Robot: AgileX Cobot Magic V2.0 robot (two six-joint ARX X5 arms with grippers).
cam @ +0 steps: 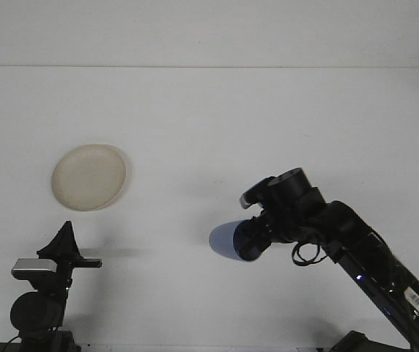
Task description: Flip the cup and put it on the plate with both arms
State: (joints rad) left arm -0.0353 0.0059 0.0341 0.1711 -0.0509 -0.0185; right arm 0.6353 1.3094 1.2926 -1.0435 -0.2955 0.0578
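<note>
One blue cup (pixel 228 241) pinched by right fingers (pixel 252 240), one plate (pixel 89 177), left fingers (pixel 66 242) pressed together.
</note>
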